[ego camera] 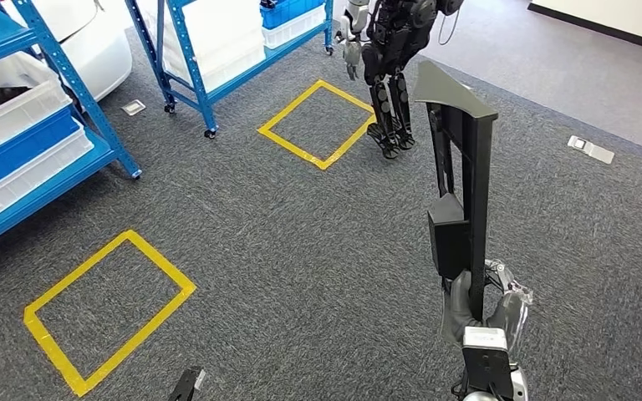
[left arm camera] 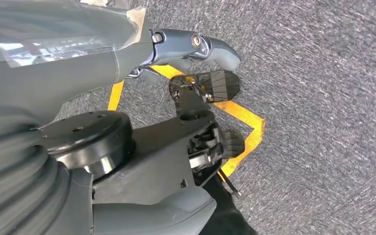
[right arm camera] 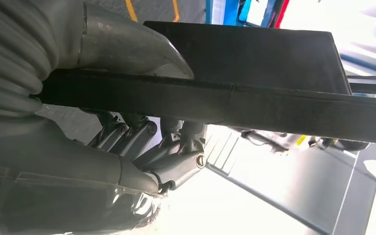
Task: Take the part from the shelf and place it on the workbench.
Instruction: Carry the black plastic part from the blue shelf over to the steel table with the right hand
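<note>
A grey carpet [ego camera: 318,242] covers the floor, marked with two yellow tape squares, one near [ego camera: 109,307] and one farther off [ego camera: 318,124], with blue shelving [ego camera: 50,134] holding white and blue bins [ego camera: 17,138] along the left. In the right wrist view the dark fingers [right arm camera: 176,147] curl under a long black bar while the thick grey thumb [right arm camera: 127,49] presses on its other side, so the right hand [ego camera: 481,313] is clenched around the part [ego camera: 460,167]. The part is a tall black frame held upright in that hand low at the right of the head view, its angled top plate rising well above the hand and over the carpet. The left hand [left arm camera: 196,68] hangs over the carpet above a corner of yellow tape; its fingers are held out open with nothing between them. Another humanoid robot [ego camera: 393,67] stands just to the right of the far square, and a white car body [ego camera: 92,42] sits behind the shelving.
</note>
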Robot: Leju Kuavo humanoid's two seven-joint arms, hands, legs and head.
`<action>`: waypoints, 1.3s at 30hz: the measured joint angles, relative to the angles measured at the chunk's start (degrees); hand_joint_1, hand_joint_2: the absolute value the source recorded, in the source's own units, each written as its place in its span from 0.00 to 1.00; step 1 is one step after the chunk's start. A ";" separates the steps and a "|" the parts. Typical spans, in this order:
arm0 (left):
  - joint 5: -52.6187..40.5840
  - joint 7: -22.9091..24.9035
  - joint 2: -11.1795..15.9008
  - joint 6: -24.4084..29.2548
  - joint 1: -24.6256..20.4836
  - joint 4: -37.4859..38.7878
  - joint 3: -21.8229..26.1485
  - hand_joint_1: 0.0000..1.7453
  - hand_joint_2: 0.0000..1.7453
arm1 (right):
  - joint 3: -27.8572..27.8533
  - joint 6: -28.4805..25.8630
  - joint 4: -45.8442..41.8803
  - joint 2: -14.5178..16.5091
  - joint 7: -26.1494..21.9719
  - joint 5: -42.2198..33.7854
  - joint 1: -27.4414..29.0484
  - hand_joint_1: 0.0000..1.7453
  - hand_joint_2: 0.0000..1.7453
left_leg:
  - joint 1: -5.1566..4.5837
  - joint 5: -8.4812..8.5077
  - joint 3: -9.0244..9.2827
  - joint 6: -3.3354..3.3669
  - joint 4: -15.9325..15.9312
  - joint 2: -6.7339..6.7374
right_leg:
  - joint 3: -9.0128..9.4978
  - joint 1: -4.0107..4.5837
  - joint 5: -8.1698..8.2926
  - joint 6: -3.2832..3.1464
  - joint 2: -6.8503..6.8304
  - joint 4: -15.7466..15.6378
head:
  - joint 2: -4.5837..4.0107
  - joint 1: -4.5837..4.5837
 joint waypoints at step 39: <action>0.13 -1.07 -0.46 -1.18 -0.03 -0.06 0.90 0.00 1.00 | 1.28 0.86 -0.96 -0.39 1.50 0.12 -0.36 1.00 1.00 | -0.04 -2.70 -0.40 -2.41 2.70 0.24 | 5.55 0.19 4.13 -2.11 -0.86 -11.31 | 0.00 -0.41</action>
